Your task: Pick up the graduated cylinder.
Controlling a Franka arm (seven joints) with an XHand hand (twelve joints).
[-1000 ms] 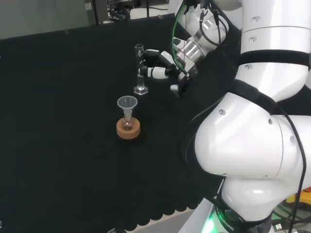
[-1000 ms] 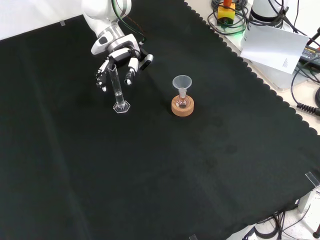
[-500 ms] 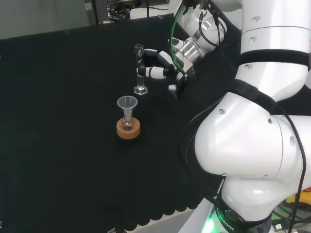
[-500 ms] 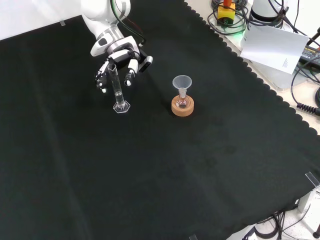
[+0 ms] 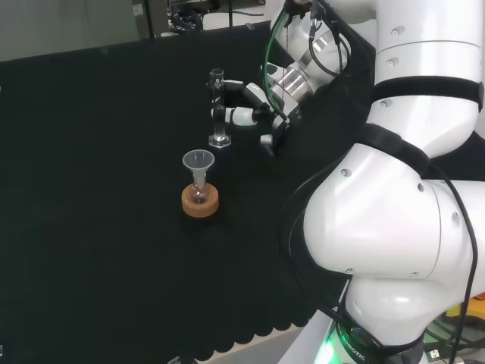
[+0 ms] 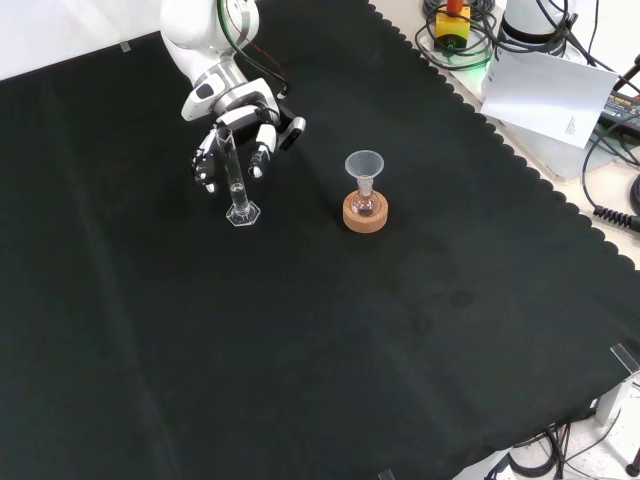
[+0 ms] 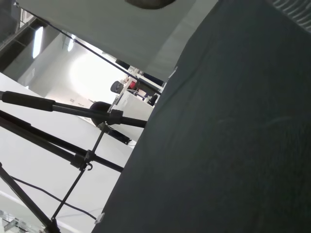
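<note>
The cylinder point(image 6: 235, 178) stands upright on its clear foot on the black cloth of the table point(image 6: 300, 340). The robot hand point(image 6: 236, 125) is at the cylinder's upper part: in the front view its fingers point(image 6: 205, 160) hang down on either side of the tube, just beside it, and in the head view the robot hand point(image 5: 250, 102) reaches the cylinder point(image 5: 218, 108) from the right, with fingers curved toward the tube. Whether they are touching the glass, I cannot tell; they look partly curled about it rather than clamped.

To the right of the cylinder in the front view, well apart from it, a small flask sits in a cork ring point(image 6: 365, 213) with a clear funnel point(image 6: 364, 166) in its neck. In the head view the funnel point(image 5: 198, 161) and ring point(image 5: 200, 201) stand nearer the camera than the cylinder, a little to its left. Nothing stands between the cylinder and the robot hand. Beyond the cloth's scalloped edge in the front view lie a white sheet of paper point(image 6: 548, 95) and cables point(image 6: 615, 150).
</note>
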